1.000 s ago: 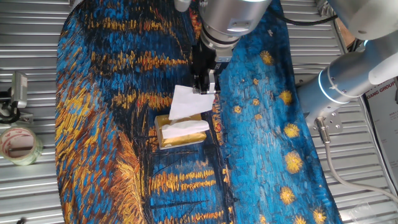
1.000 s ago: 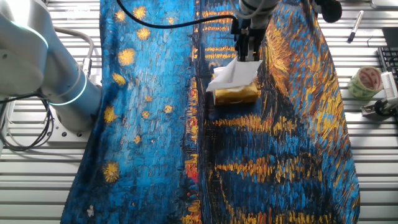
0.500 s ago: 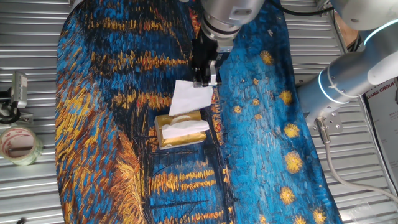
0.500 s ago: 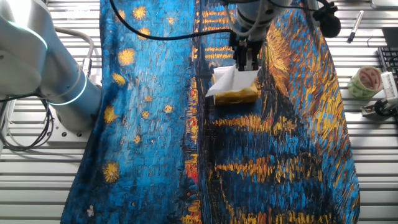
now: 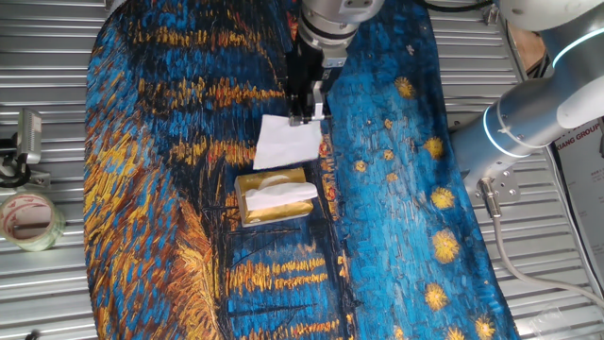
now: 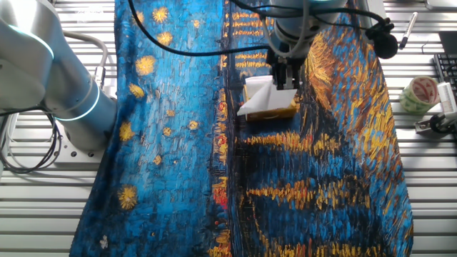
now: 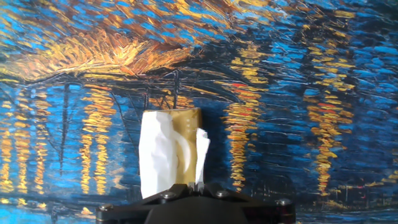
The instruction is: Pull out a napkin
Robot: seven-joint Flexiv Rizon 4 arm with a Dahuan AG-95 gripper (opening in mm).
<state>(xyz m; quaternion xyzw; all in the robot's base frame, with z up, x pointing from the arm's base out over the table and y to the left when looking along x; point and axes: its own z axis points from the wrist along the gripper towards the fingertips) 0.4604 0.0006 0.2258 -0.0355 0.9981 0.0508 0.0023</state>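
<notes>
Gripper (image 5: 298,115) pinched shut on the far corner of the thin creased white paper napkin (image 5: 286,144), which hangs just past the shiny gold rectangular tissue box (image 5: 274,198) (next sheet already poking out); risk: thin paper tears or slips.

A blue-and-gold painted starry-night tablecloth (image 5: 189,142) covers the ribbed metal table (image 5: 47,283). On the cloth stands a shiny gold rectangular tissue box (image 5: 274,200). A roll of clear tape (image 5: 28,219) lies off the cloth, a black pen (image 6: 409,28) at another edge.

Soft creased paper napkin (image 5: 288,144), shiny gold box (image 5: 276,200), painted cloth (image 5: 170,142).
</notes>
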